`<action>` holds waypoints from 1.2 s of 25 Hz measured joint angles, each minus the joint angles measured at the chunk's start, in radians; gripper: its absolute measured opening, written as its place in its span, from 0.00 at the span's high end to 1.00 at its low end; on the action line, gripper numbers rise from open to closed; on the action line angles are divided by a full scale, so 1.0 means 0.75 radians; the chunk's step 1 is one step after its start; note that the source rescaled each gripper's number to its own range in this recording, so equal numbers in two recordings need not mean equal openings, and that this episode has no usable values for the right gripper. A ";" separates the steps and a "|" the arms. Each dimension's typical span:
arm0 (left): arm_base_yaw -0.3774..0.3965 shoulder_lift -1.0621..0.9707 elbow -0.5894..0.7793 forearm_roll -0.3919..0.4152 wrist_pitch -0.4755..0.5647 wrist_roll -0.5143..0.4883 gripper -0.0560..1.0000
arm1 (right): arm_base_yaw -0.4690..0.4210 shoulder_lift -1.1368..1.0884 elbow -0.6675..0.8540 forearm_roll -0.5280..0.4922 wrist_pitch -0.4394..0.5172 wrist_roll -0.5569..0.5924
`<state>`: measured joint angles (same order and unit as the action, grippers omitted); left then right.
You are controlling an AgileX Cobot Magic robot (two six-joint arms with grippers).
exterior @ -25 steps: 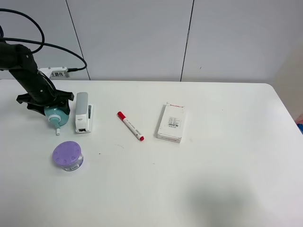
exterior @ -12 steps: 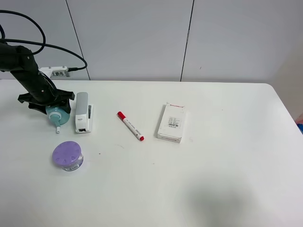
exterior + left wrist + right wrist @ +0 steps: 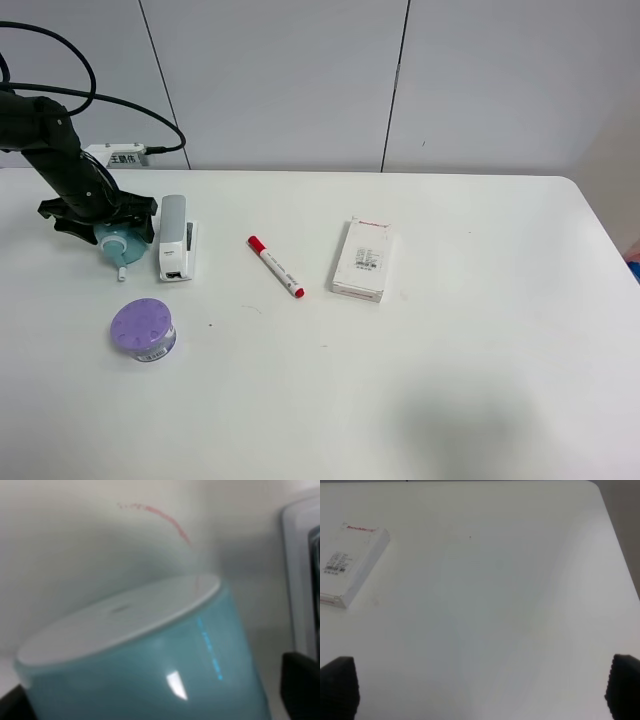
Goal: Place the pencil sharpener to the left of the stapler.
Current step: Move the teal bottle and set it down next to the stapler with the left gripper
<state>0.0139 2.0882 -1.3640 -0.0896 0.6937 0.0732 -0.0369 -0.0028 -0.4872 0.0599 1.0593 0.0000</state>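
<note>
The teal pencil sharpener [image 3: 115, 241] lies on the white table just left of the white stapler [image 3: 175, 238], with its small white stub pointing toward the front. My left gripper [image 3: 100, 220] is low over it, partly hiding its body. In the left wrist view the sharpener [image 3: 150, 670] fills the space between the dark fingertips [image 3: 300, 685], which stand wide apart with a gap beside the body, so the left gripper [image 3: 157, 695] is open. The stapler's edge [image 3: 300, 580] shows beside it. My right gripper [image 3: 480, 687] is open over bare table.
A purple round dotted-lid container [image 3: 143, 330] stands in front of the sharpener. A red-capped marker [image 3: 276, 266] lies right of the stapler, and a white box [image 3: 361, 260] sits further right, also seen in the right wrist view [image 3: 350, 565]. The table's right edge [image 3: 615, 530] is close.
The left arm and gripper have stayed in place. The sharpener sits a little further from the front than a second ago.
</note>
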 joint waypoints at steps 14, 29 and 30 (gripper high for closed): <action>0.004 0.000 0.000 0.000 -0.076 0.004 0.01 | 0.000 0.000 0.000 0.000 0.000 0.000; 0.108 -0.114 0.000 -0.155 -0.424 0.004 0.01 | 0.000 0.000 0.000 0.000 0.000 0.000; 0.108 -0.132 0.000 -0.166 -0.435 0.004 0.01 | 0.000 0.000 0.000 0.000 0.000 0.000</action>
<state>0.0947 1.9891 -1.3640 -0.2140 0.3674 0.0760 -0.0369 -0.0028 -0.4872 0.0599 1.0593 0.0000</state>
